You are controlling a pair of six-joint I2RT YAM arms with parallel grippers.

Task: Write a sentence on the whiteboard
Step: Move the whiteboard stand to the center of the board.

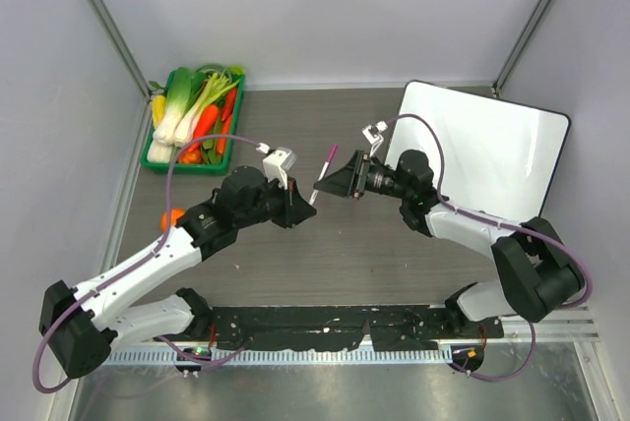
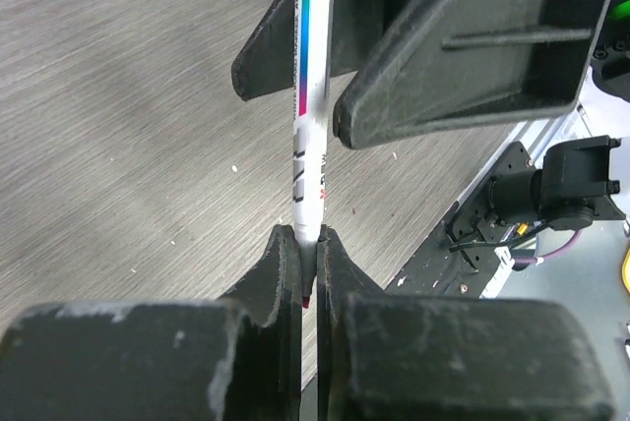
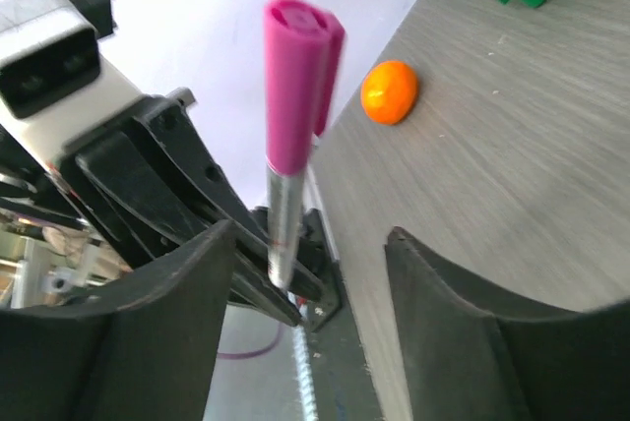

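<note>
Top view: marker [image 1: 326, 167] with pink cap, tilted above the grey surface [image 1: 325, 264], cap end uppermost. Lower end clamped between the closed fingers of the left gripper [image 1: 307, 203]; right gripper [image 1: 325, 183] just right of the marker, fingers spread on either side of the barrel. Whiteboard [image 1: 492, 146] flat on the surface, well to the right of the marker and partly beneath the right arm. Green tray [image 1: 156, 163] of vegetables far left of and beyond the marker; orange [image 1: 172, 217] left of the marker, nearer than the tray. Left wrist view: white barrel of the marker [image 2: 303, 96] with a rainbow stripe, pinched at its base by the left fingers [image 2: 281, 264], no gap visible; dark right fingers [image 2: 443, 47] flanking the barrel higher up, with space on both sides. Right wrist view: pink cap of the marker [image 3: 295, 87] upright between the two parted right fingers [image 3: 148, 323], neither touching it; left gripper [image 3: 290, 288] gripping the marker's foot; orange [image 3: 389, 91] on the surface right of the marker.
</note>
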